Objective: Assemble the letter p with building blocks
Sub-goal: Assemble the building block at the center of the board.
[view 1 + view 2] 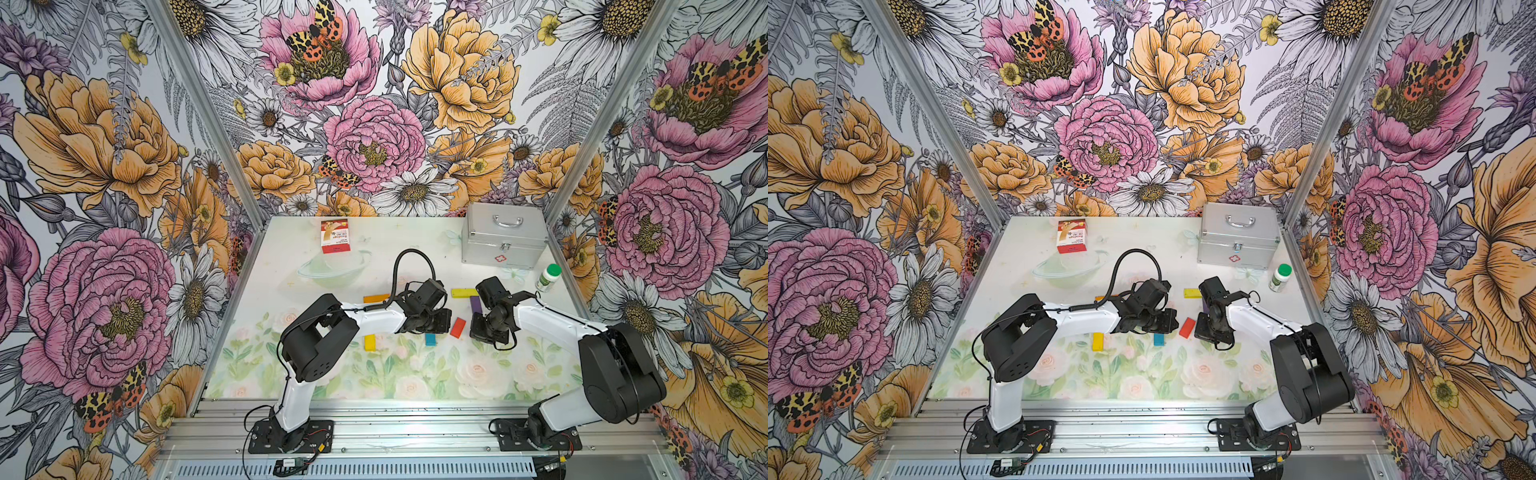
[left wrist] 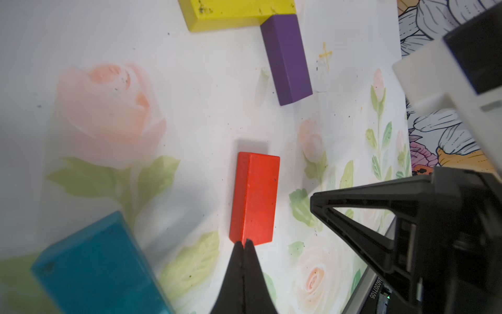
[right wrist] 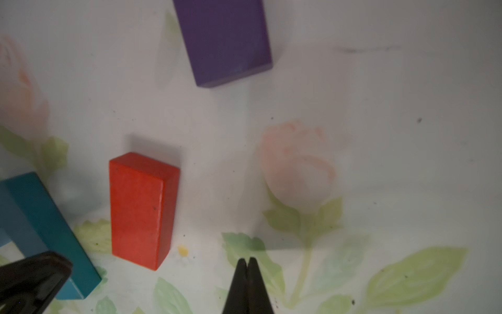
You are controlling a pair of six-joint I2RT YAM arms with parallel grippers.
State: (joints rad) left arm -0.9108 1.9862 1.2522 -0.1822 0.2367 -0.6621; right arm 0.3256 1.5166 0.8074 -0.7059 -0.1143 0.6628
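Several building blocks lie flat on the floral table. A red block [image 1: 458, 327] [image 2: 255, 198] [image 3: 141, 209] lies between my two grippers. Behind it a purple block [image 1: 475, 304] [image 2: 288, 59] [image 3: 225, 40] touches a yellow block [image 1: 464, 293] [image 2: 239, 13] at a corner. A teal block [image 1: 430, 339] [image 2: 95, 266] [image 3: 40, 231], a second yellow block [image 1: 369, 342] and an orange block [image 1: 376, 298] lie to the left. My left gripper [image 2: 244, 243] [image 1: 432, 322] is shut and empty, its tips at the red block's near end. My right gripper [image 3: 247, 261] [image 1: 484, 328] is shut and empty over bare table, right of the red block.
A silver case [image 1: 505, 237] stands at the back right, with a white bottle with a green cap [image 1: 548, 277] beside it. A red-and-white card box [image 1: 335, 236] and a clear bowl [image 1: 332, 268] sit at the back left. The two wrists hang close together.
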